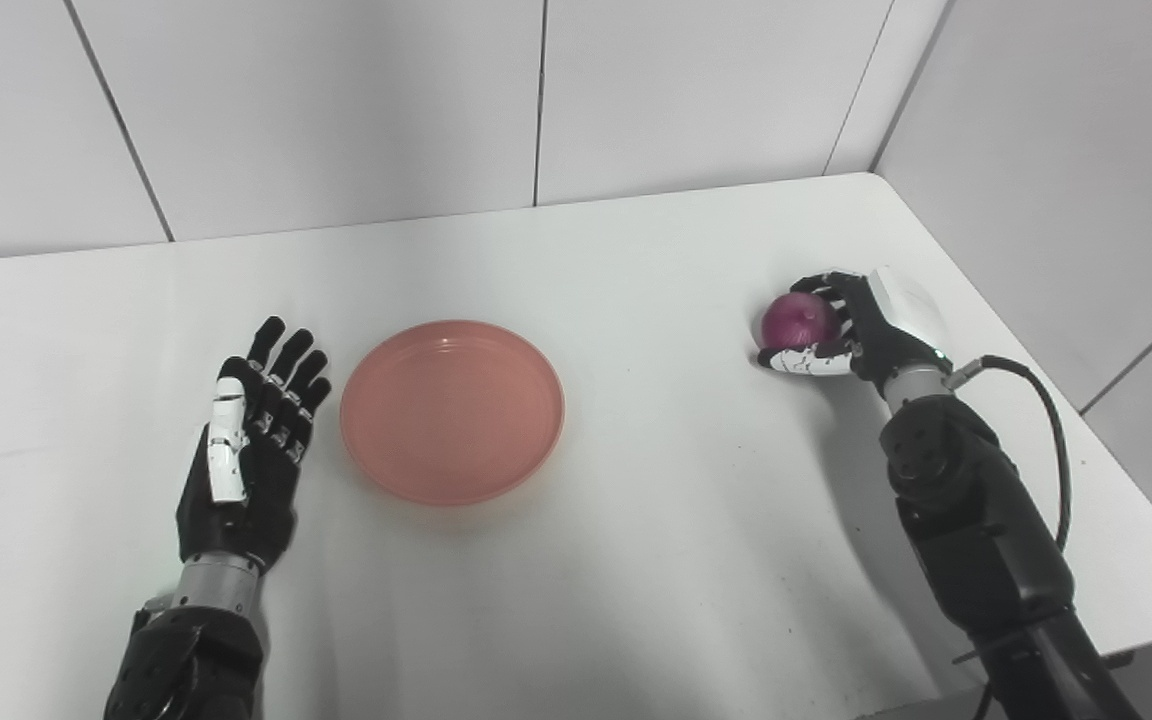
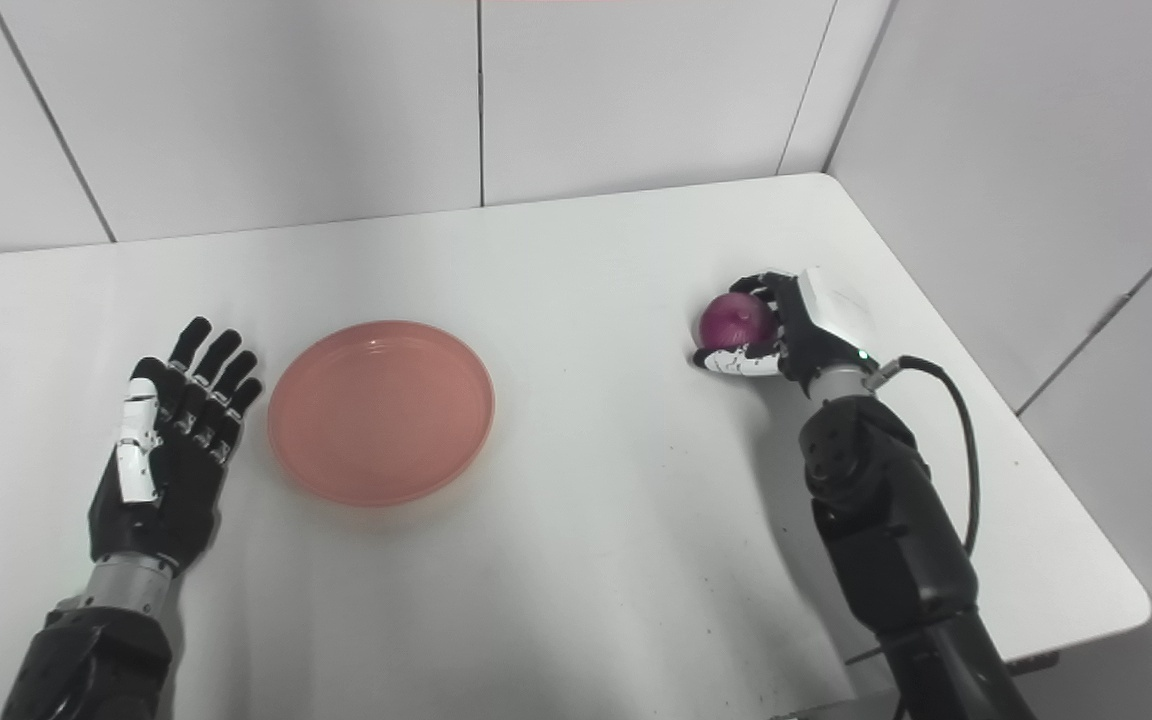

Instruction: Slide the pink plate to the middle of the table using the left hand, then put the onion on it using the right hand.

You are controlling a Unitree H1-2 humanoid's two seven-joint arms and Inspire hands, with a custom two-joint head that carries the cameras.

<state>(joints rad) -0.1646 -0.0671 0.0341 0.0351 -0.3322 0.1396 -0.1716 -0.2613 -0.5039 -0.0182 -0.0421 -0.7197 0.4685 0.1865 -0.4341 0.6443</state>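
Onion (image 1: pixel 799 320), purple, grasped in curled fingers (image 1: pixel 816 284) of right hand (image 1: pixel 851 325), low at the table (image 1: pixel 676 480). Pink plate (image 1: pixel 452 411) well apart, just beside released, flat left hand (image 1: pixel 251 440), fingers spread, not touching.

Left hand (image 1: pixel 248 440): flat, palm up, fingers (image 1: pixel 288 372) straight and slightly spread, holding nothing; forearm enters from the lower left. Right hand (image 1: pixel 861 325): turned sideways, fingers and thumb (image 1: pixel 804 360) curled closed around a round object; dark forearm rises from the lower right, cable looping off the wrist.
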